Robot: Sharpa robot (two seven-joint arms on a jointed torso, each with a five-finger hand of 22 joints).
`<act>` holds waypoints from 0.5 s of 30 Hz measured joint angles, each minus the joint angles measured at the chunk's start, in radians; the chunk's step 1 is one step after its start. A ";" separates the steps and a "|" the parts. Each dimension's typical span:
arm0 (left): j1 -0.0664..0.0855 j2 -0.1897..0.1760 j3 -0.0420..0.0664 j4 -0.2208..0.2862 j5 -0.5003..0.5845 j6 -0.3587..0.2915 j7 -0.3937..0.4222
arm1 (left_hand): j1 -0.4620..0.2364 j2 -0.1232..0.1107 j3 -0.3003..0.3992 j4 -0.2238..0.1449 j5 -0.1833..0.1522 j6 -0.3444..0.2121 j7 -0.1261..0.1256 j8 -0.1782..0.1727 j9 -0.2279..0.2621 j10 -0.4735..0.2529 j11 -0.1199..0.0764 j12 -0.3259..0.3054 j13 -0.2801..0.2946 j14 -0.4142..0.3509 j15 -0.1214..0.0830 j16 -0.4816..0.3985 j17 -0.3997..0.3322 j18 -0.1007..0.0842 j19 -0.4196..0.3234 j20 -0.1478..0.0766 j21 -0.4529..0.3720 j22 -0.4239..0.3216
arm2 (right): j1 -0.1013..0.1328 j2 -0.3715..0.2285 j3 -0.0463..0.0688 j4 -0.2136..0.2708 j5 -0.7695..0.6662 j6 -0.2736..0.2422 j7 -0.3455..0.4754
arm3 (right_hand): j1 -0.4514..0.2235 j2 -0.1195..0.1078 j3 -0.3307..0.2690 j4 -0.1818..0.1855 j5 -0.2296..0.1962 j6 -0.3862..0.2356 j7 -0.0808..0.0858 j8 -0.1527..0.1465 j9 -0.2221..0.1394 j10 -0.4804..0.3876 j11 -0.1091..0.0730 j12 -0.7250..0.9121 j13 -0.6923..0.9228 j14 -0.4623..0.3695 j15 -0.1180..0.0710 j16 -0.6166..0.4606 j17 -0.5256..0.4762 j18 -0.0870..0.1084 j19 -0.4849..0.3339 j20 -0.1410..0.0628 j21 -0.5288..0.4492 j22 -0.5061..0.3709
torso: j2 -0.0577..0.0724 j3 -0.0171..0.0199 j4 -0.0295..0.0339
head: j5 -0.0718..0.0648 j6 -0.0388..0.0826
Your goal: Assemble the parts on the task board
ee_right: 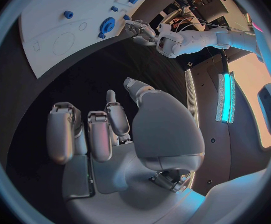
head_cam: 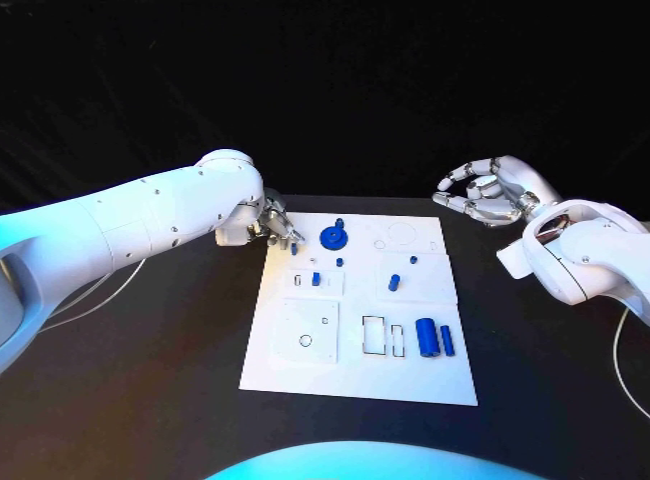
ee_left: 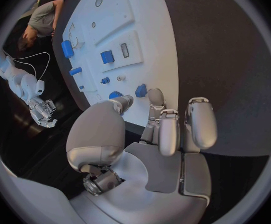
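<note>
The left hand (head_cam: 272, 224) sits at the far left corner of the task board (head_cam: 357, 368), fingers apart, holding nothing, just beside a blue gear-shaped part (head_cam: 335, 237). The right hand (head_cam: 484, 191) hovers off the board's far right corner, loosely curled and empty
</note>
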 measured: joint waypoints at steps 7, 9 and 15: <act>-0.002 0.005 0.000 -0.008 0.006 0.000 0.001 | 0.022 0.022 -0.003 -0.003 0.000 0.007 0.000 -0.004 -0.004 0.000 0.000 0.005 0.000 0.000 0.000 0.004 0.000 0.000 0.000 0.000 0.003 0.004 | 0.000 0.001 0.000 0.000 0.000 0.000 0.000 | 0.000 0.000 0.002 0.002 0.000 0.000 0.000 0.001 0.000 0.000 0.000 0.000 0.000 0.000 0.000 0.000 0.000 0.000 0.000 0.000 0.000 0.000 | 0.000 0.0005 0.0003 | -0.001 -0.002; -0.003 0.006 0.000 -0.010 0.008 0.000 0.001 | 0.030 0.022 -0.003 -0.003 0.000 0.007 0.000 -0.004 -0.004 0.000 0.000 0.005 0.000 0.000 0.000 0.004 0.001 0.000 0.000 0.000 0.004 0.004 | 0.000 0.001 0.000 0.000 0.000 0.000 0.000 | 0.000 0.000 0.002 0.002 0.000 0.000 0.000 0.001 0.000 0.000 0.000 0.000 0.000 0.000 0.000 0.000 0.000 0.000 0.000 0.000 0.000 0.001 | 0.000 0.0005 0.0003 | -0.001 -0.003; -0.004 0.008 -0.001 -0.012 0.014 -0.001 0.001 | 0.045 0.037 -0.003 -0.003 0.000 0.009 -0.002 -0.003 -0.008 0.000 0.000 0.005 0.000 0.000 0.000 0.004 0.001 0.000 0.000 0.000 0.004 0.005 | 0.000 0.002 0.000 0.000 0.000 0.001 0.000 | 0.000 0.000 0.002 0.002 0.000 0.000 0.000 0.001 0.000 0.000 0.000 0.000 0.000 0.000 0.000 0.000 0.000 0.000 0.000 0.000 0.000 0.001 | 0.000 0.0007 0.0003 | 0.000 -0.004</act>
